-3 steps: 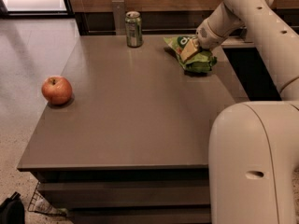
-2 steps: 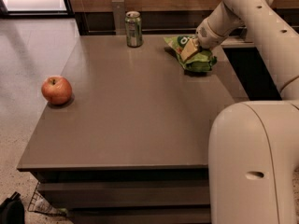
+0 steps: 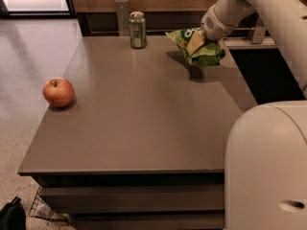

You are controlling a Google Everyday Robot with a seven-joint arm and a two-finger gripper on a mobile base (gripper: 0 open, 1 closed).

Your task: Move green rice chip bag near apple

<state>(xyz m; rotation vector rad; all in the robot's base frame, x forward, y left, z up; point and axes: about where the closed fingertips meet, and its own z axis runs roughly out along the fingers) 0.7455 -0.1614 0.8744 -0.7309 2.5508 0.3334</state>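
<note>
The green rice chip bag (image 3: 199, 49) is crinkled light green and hangs a little above the far right part of the table, with its shadow on the tabletop below it. My gripper (image 3: 197, 43) is shut on the bag and holds it from the right side. The apple (image 3: 58, 92) is red-orange and sits near the table's left edge, far to the left of the bag.
A green metal can (image 3: 137, 29) stands at the table's far edge, left of the bag. The brown table (image 3: 144, 123) has a dark gap off its right side. My robot body (image 3: 268, 166) fills the lower right. A wire basket (image 3: 41, 207) lies on the floor at lower left.
The bag has been lifted off the table in my gripper; it lay on the tabletop before. The apple and can have not moved.
</note>
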